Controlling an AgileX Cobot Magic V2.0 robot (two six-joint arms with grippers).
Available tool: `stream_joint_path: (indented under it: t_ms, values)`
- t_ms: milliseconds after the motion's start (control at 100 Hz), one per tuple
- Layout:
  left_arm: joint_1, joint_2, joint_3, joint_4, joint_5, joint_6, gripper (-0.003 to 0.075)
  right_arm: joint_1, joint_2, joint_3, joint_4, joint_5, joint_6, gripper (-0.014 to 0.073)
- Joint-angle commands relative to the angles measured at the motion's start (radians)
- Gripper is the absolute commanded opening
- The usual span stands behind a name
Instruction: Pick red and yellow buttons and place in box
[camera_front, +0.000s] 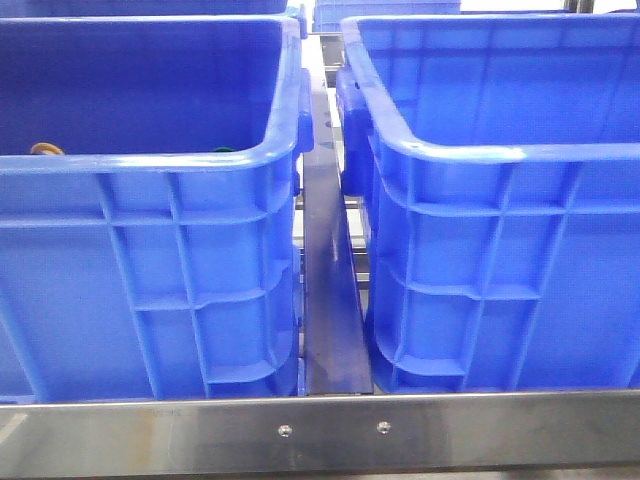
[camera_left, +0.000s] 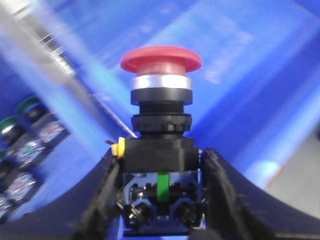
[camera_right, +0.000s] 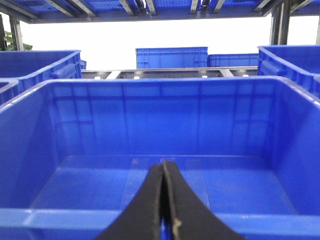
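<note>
Red button (camera_left: 161, 59) clamped upright in left end effector (camera_left: 160, 197)

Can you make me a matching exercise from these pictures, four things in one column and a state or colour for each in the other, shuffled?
Things:
1. left gripper
2. right gripper
3. red button
4. crate in front of the right gripper

States:
A. blue, with no buttons showing inside
B. clamped by its dark body, cap standing clear of the fingers
C. fingers pressed together, holding nothing
D. shut around a push button

Pairs: 1-D, 2-C, 3-B, 4-A
</note>
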Motion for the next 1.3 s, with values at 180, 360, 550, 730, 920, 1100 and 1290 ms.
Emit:
stream_joint_path:
  t_ms: [180,360,550,730,920,1100,1290]
  values:
    - [-0.029,-0.031,-0.025,0.021,-0.047,0.005,-0.0019,0.001,-0.021,-0.079,-0.008,-0.101,0.081,-0.0067]
    - [-0.029,-0.031,-0.025,0.021,-0.047,0.005,-0.0019,0.001,0.032,-0.303,0.005,0.213,0.11,-0.0067]
    - [-0.029,-0.031,-0.025,0.021,-0.047,0.005,-0.0019,0.001,0.227,-0.583,0.13,0.584,0.112,-0.0067]
    - [-0.029,-0.031,-0.025,0.021,-0.047,0.005,-0.0019,0.001,0.452,-0.767,0.244,0.788,0.112,-0.0067]
    - [-0.029,-0.031,-0.025,0.021,-0.051,0.005,-0.0019,0.001,0.63,-0.821,0.411,0.816,0.104,-0.0067]
    - [-0.029,-0.031,-0.025,0.02,-0.051,0.005,-0.0019,0.002,0.752,-0.821,0.55,0.813,-0.042,-0.0001]
    - [-0.029,-0.031,-0.025,0.018,-0.051,0.005,-0.0019,0.002,0.8,-0.821,0.8,0.807,-0.216,0.0398]
